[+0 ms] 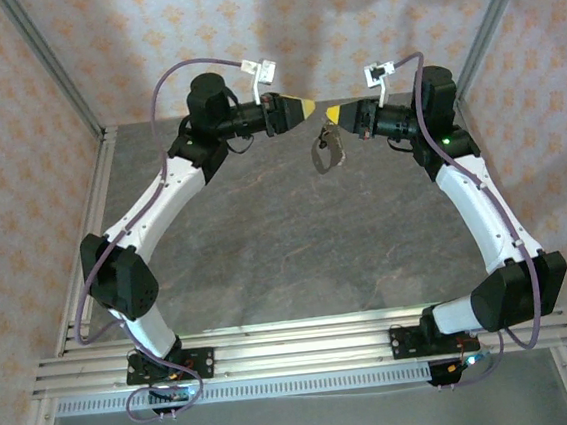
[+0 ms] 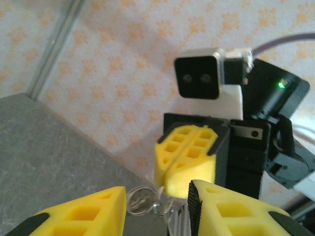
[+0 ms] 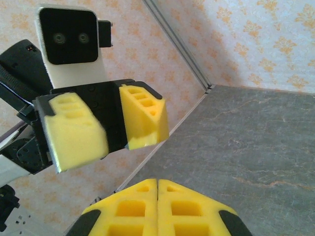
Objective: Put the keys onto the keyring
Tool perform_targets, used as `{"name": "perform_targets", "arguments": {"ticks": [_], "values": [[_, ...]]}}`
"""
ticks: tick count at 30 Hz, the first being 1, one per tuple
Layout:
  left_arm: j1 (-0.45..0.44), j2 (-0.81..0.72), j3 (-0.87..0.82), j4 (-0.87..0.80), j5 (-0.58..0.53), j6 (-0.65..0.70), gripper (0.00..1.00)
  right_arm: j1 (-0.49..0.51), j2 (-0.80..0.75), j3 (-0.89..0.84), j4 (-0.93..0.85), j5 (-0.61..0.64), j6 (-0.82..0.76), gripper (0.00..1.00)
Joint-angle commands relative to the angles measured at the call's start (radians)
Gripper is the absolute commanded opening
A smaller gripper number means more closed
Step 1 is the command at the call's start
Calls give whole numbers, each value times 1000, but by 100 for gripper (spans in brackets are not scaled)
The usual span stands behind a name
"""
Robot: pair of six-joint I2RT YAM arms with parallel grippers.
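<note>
Right gripper [image 1: 333,116] is clamped shut over the far part of the table [image 1: 266,234], pinching the top of the keyring [image 1: 326,153], so the tan loop hangs limp under its tips. Left gripper [image 1: 306,109] faces it tip to tip from the left, jaws partly apart. On the left wrist cam a blurry silver ring [image 2: 143,200] sits in the gap between its fingers [image 2: 93,216]. Patterned wall [image 1: 97,50] is behind.
</note>
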Motion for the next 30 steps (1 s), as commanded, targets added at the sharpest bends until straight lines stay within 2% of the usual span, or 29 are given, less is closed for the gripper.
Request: {"name": "perform_targets", "arguments": {"ticks": [1, 21, 26, 30], "values": [[-23, 17, 48, -39, 60, 67, 38, -1, -4, 33, 27, -53, -17, 0], [-29, 27, 40, -1, 88, 60, 36, -2, -4, 20, 48, -84, 2, 0], [-41, 16, 31, 16, 127, 61, 32, -1, -1, 8, 90, -69, 31, 0], [-51, 4, 24, 5, 140, 77, 22, -1, 7, 2, 118, -71, 54, 0]]}}
